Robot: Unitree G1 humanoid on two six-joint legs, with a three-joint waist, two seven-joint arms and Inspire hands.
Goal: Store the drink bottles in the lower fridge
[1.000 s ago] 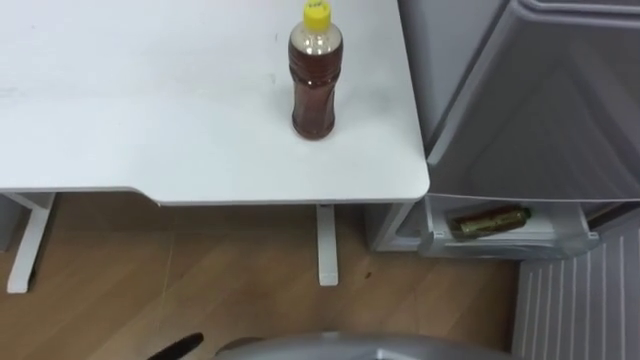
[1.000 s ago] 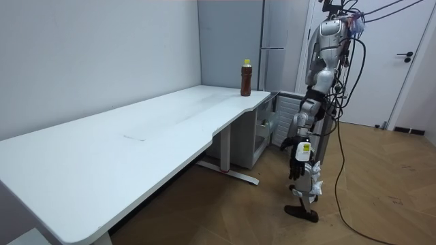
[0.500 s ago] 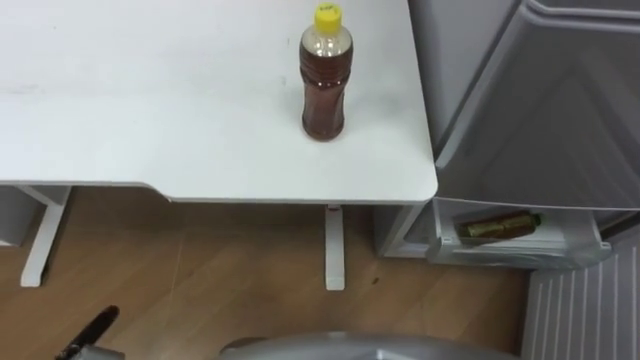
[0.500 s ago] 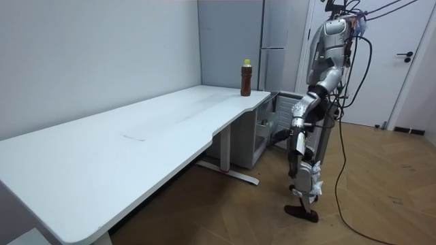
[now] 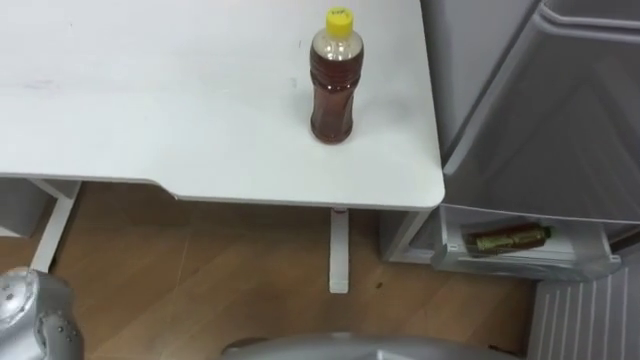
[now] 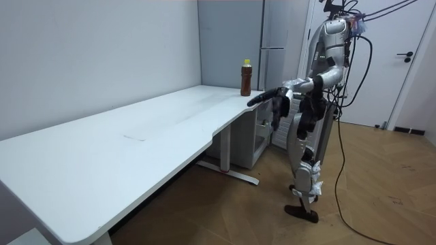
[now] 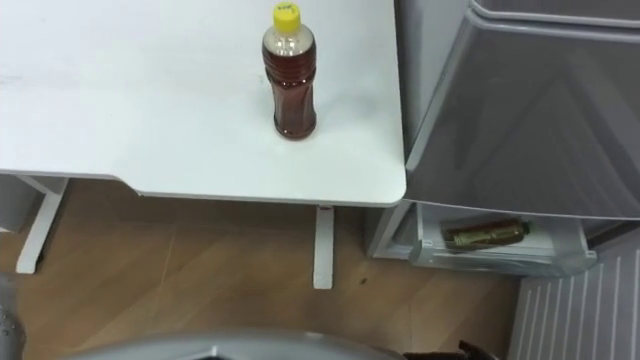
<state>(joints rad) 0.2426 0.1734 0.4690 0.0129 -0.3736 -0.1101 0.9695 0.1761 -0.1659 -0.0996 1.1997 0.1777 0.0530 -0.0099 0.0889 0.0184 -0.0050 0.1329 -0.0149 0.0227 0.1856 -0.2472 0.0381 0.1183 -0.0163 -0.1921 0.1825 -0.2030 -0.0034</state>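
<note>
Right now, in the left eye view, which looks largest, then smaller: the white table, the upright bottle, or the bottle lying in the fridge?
1. white table
2. upright bottle
3. lying bottle; it is lower and farther from the camera, so the two bottles may really be alike.

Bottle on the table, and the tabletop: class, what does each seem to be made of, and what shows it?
Bottle: probably clear glossy plastic; brown liquid shows through. Tabletop: smooth matte white, thin rounded edge; perhaps laminated board, uncertain.
</note>
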